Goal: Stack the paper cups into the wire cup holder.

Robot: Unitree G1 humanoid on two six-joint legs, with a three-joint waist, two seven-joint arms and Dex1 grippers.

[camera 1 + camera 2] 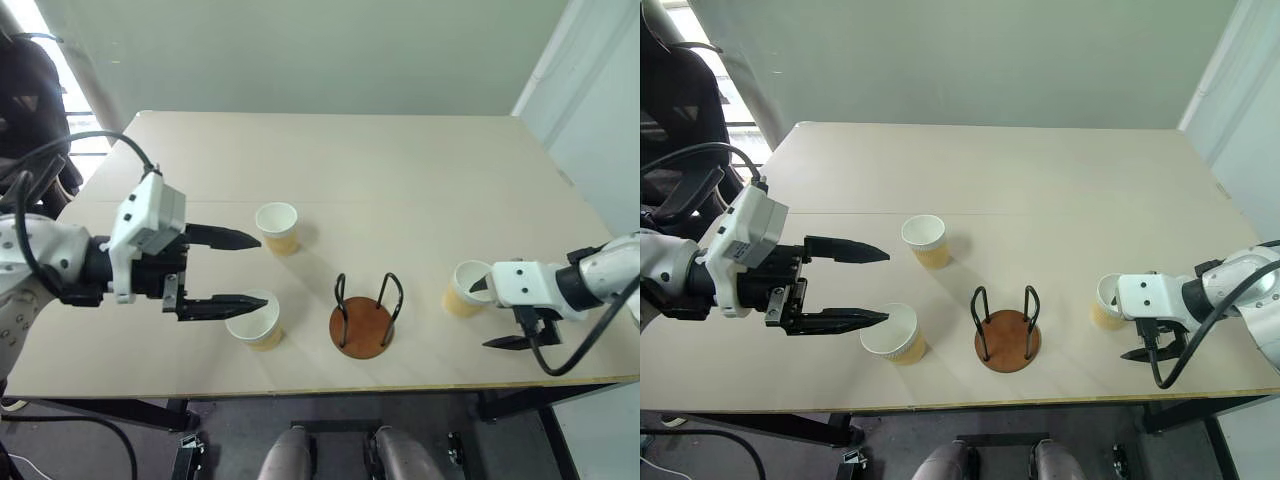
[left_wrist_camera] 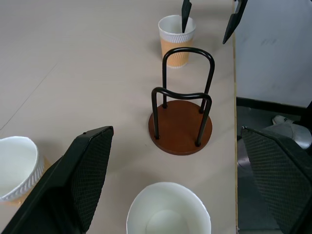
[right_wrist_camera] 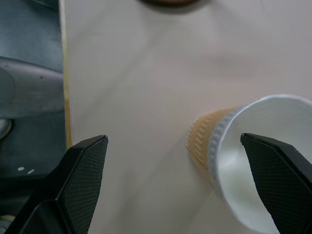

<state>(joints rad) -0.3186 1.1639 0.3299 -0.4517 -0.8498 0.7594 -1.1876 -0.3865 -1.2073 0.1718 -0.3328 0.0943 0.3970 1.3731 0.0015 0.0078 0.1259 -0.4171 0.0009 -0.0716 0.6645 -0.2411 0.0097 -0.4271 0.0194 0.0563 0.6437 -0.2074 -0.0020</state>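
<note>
3 small tapered paper cups, tan-yellow outside and white at the rim, are standing upright and apart on the pale beige worktop: one towards the back, one near the front edge, one on the right. Between them the wire cup holder, a reddish-brown wooden disc with 2 black wire loops, is sitting empty. The cups are looking light, thin-walled and easy to crush or tip, so a gentle pinch across the ribbed wall or over the rim probably suits them. The left claw is hovering open, its lower finger over the front cup's rim. The right claw is gaping wide, with one finger over the right cup's mouth, gripping nothing. Nothing else is crowding the holder.
</note>
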